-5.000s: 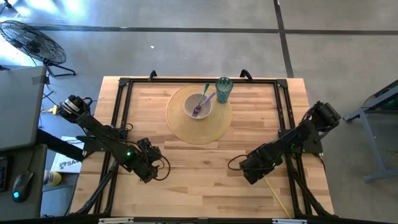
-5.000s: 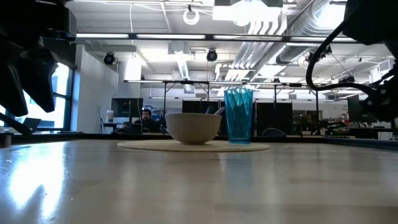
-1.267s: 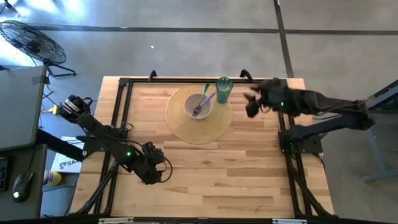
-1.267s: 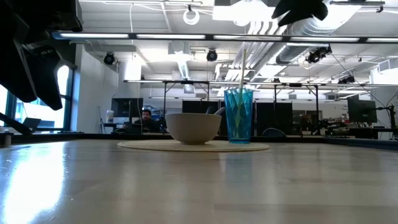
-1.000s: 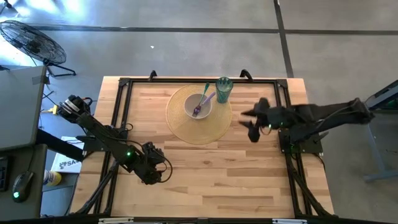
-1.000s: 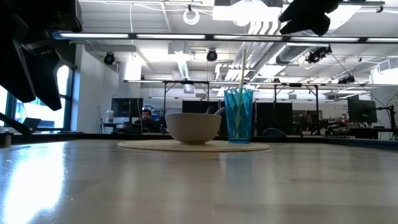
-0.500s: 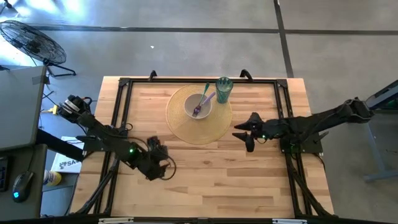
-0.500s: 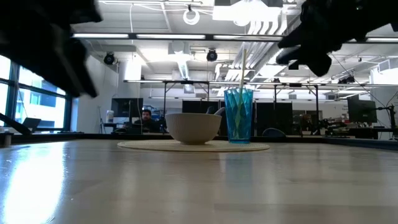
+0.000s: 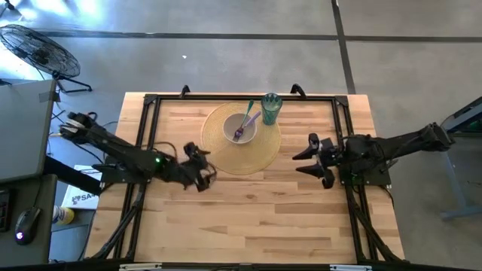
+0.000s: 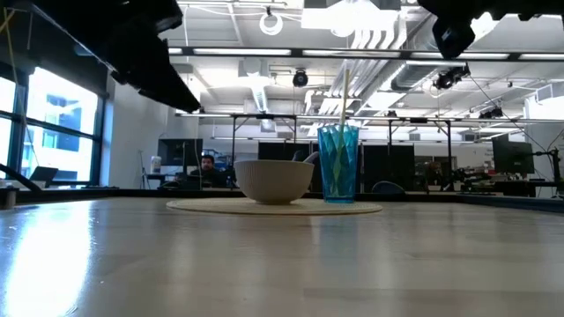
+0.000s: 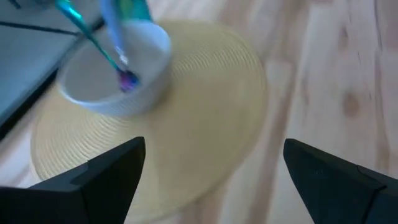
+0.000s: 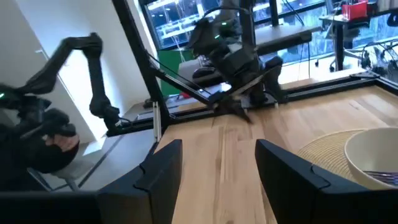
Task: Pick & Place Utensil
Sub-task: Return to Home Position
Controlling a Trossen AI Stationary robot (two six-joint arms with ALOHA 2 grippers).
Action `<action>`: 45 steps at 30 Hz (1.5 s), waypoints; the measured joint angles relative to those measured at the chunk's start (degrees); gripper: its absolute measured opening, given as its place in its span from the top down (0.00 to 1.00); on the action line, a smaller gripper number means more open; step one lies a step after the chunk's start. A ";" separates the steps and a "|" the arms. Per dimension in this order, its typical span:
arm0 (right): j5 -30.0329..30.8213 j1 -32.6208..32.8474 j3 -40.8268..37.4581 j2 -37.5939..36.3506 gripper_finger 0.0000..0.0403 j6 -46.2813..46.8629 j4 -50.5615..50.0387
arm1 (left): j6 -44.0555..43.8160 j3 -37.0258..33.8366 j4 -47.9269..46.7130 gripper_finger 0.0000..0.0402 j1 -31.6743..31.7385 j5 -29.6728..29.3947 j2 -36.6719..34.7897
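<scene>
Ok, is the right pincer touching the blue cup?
Apart. The high view shows bare mat and table between the right pincer and the blue cup.

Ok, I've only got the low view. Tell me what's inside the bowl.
Observer: From above, the bowl holds a purple fork and a teal utensil.
Operator: Now give me the left gripper.
Observer: The left gripper is open and empty, above the mat at its left edge, short of the bowl.
Operator: And the right one.
Observer: The right gripper is open and empty too, above bare table to the right of the mat, pointing toward it.
</scene>
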 joint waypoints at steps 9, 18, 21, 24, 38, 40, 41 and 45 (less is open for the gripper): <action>-3.15 0.00 0.00 -6.92 0.51 -6.50 -1.17 | 8.12 -11.31 10.28 0.06 8.09 3.03 -20.81; -14.88 0.00 0.02 -16.76 0.51 -12.36 -0.21 | 10.53 -18.84 12.82 0.06 10.91 3.29 -38.62; -15.12 0.00 0.00 -18.97 0.51 -12.89 -0.05 | 12.04 -19.70 13.17 0.06 10.80 3.33 -43.21; -16.22 0.00 0.00 -20.48 0.51 -11.81 0.35 | 12.22 -20.71 13.04 0.06 10.82 2.95 -48.23; -20.35 -0.38 -8.77 -24.45 0.51 -11.43 12.92 | 12.19 -25.05 2.33 0.06 10.82 0.36 -70.54; -22.19 -1.03 -13.29 -27.49 0.51 -10.29 17.64 | 12.27 -25.80 2.38 0.06 10.85 0.01 -70.59; -22.91 -1.55 -15.40 -29.58 0.51 -9.39 19.34 | 12.45 -26.05 2.09 0.06 10.82 0.07 -70.46; -25.94 -4.57 -21.76 -35.24 0.51 -4.66 25.46 | 13.45 -27.65 3.98 0.06 10.82 1.06 -70.05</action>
